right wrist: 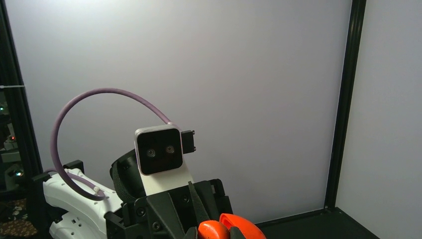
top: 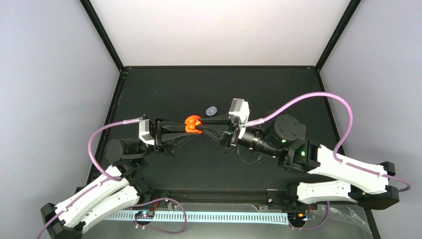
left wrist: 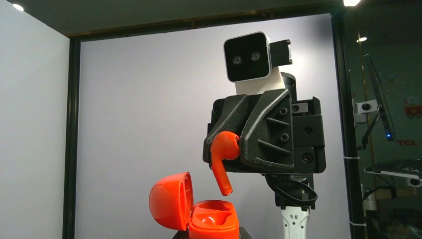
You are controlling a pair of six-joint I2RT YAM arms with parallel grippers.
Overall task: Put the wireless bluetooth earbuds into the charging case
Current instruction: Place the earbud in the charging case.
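Red-orange earbud (left wrist: pixel 222 172) hangs stem-down, pinched in the right gripper (left wrist: pixel 233 148), just above the open charging case (left wrist: pixel 211 221) clamped by the left gripper (top: pixel 185 125): insertion step, I'd say, needing a straight, aligned drop into the case.

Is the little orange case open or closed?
Open. The orange case has its lid flipped up to the left, showing the hollow inside. The right gripper holds an orange earbud above it.
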